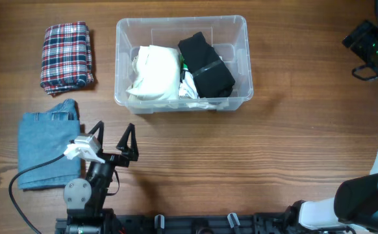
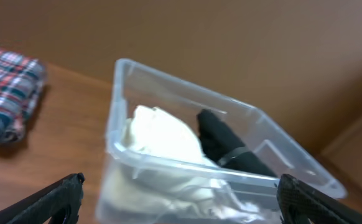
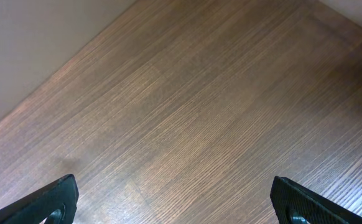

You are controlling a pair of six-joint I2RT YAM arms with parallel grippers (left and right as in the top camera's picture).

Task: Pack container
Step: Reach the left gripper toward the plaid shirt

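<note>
The clear plastic container (image 1: 238, 36) stands at the table's back middle; it holds a folded white garment (image 1: 155, 71) and a black garment (image 1: 205, 65). It also shows in the left wrist view (image 2: 122, 71) with the white garment (image 2: 162, 134) and the black garment (image 2: 221, 140) inside. My left gripper (image 1: 114, 135) is open and empty, just in front of the container's near left corner; its fingertips (image 2: 180, 199) frame the container's near wall. My right gripper (image 3: 175, 202) is open and empty over bare wood; its arm (image 1: 371, 45) is at the far right.
A folded red plaid garment (image 1: 67, 55) lies left of the container, also in the left wrist view (image 2: 7, 93). A folded blue denim garment (image 1: 46, 142) lies at the front left beside my left arm.
</note>
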